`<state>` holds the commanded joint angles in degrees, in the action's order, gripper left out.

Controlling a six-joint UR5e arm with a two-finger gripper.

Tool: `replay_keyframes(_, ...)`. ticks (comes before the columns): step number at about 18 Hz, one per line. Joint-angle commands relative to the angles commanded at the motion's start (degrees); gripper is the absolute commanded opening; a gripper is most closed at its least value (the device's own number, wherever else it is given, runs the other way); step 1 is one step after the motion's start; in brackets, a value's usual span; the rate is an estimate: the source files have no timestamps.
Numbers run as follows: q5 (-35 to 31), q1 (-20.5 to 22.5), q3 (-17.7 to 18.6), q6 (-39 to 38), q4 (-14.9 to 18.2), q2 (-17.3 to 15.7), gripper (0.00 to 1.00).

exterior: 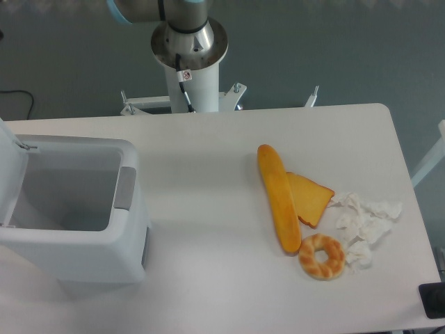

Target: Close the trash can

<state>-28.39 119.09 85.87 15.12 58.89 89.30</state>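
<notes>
Claw out of frame, state unknown to you; trash can [73, 209] open, lid [8, 170] upright along its left edge.

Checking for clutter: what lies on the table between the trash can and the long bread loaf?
Nothing: bare white table separates the trash can from the bread loaf in the fixed camera.

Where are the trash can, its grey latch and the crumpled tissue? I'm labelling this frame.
trash can [97, 254]: fixed camera, front wall.
grey latch [125, 188]: fixed camera, middle.
crumpled tissue [365, 223]: fixed camera, centre.
</notes>
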Motion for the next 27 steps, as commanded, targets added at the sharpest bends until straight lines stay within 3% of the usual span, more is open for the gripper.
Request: replay_keyframes(27, 2.6, -3.2, -0.8, 0.3, 0.0, 4.1, 1.0)
